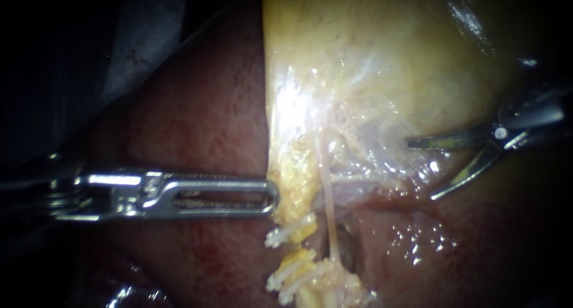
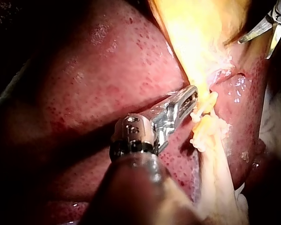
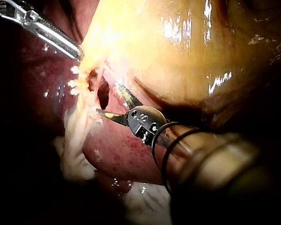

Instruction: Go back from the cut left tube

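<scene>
The liver (image 1: 197, 117) fills the ground, its left side lost in the dark. The gallbladder (image 1: 382, 57) lies over it. The left tool (image 1: 271, 194) pinches the gallbladder's edge, just beside the cut left tube (image 1: 301, 227). The right tool (image 1: 425, 169), jaws spread, hangs well apart, with a thin uncut tube (image 1: 327, 206) between. Small white clips (image 1: 279, 236) flank the cut. The lower stump runs out of view.

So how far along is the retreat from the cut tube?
Done: the pale yellow left tube is cut between white clips. In hand: the right instrument, curved blades open, sits clear of it by the yellow gallbladder. Left: probably more withdrawal; the left instrument grips the gallbladder's edge.
</scene>
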`<state>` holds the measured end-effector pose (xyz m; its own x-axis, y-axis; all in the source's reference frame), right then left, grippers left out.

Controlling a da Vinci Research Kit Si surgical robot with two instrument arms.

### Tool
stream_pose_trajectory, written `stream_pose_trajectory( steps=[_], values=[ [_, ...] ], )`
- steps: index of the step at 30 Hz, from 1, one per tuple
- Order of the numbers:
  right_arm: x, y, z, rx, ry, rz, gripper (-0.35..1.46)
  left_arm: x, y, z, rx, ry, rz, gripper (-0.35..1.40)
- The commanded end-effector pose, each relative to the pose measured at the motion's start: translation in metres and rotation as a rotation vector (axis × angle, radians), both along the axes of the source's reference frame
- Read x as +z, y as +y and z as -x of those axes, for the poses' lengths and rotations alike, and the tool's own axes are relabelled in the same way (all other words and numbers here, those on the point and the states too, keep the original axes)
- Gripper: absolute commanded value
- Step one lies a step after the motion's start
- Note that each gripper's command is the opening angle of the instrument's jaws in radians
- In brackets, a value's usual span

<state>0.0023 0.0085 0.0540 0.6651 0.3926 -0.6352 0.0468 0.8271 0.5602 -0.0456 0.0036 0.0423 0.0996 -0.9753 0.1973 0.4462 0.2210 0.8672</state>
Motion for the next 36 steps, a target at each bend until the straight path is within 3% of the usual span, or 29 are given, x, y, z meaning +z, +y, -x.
stream_pose_trajectory(
  steps=[1, 14, 36],
  values=[
    [0.0, 0.0, 0.0, 0.0, 0.0, 0.0, 0.79, 0.0001, 0.0001, 0.0002, 0.001, 0.002, 0.005, -0.35],
    [0.0, 0.0, 0.0, 0.0, 0.0, 0.0, 0.79, 0.0007, 0.001, 0.0014, -0.008, -0.015, 0.03, -0.35],
    [-0.0001, -0.0001, 0.0, 0.0, 0.0, 0.0, 0.79, 0.0002, 0.0014, 0.0013, -0.012, -0.027, 0.033, -0.35]
  ],
)
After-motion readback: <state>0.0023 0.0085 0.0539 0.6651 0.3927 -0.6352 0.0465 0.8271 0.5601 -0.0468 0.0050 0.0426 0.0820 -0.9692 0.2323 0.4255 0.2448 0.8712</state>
